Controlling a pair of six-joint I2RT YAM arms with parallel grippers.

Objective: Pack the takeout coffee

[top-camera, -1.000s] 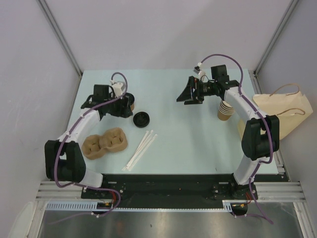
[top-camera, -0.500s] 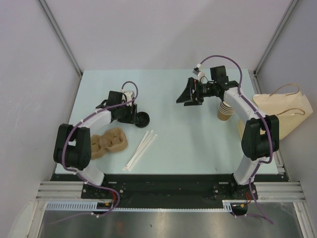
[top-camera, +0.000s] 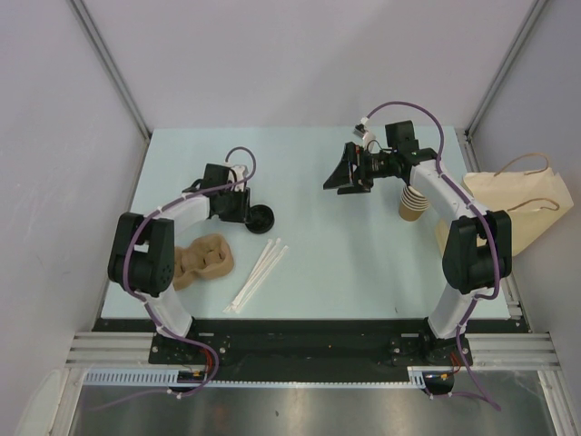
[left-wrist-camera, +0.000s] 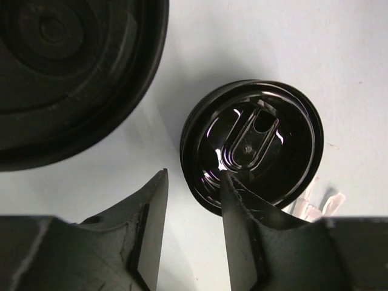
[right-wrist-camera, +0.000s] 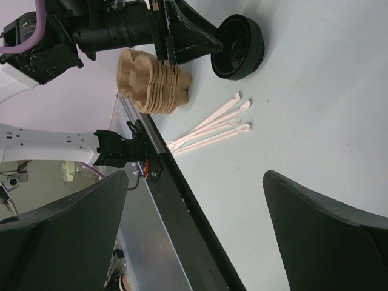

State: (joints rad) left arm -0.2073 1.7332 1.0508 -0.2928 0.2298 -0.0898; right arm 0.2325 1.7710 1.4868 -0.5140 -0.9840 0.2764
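Left tool (left-wrist-camera: 194, 176) half-open astride rim of loose lid (left-wrist-camera: 251, 142); right tool (right-wrist-camera: 195, 176) wide, empty

Lab: white enclosure (top-camera: 300, 64), aluminium frame (top-camera: 111, 68)

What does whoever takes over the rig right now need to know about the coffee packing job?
Left gripper: jaws part open, straddling the near rim of the loose black lid, with a gap on one side, so not clamped.
Right gripper: jaws wide open, empty, hovering over the table.
Takeout coffee: only its black lid shows, close beside the loose black lid, left of centre.
Paper bag: at the table's right edge, on the right arm's side.
Done: nothing packed yet.
Left: the coffee is untouched and must go into the bag.
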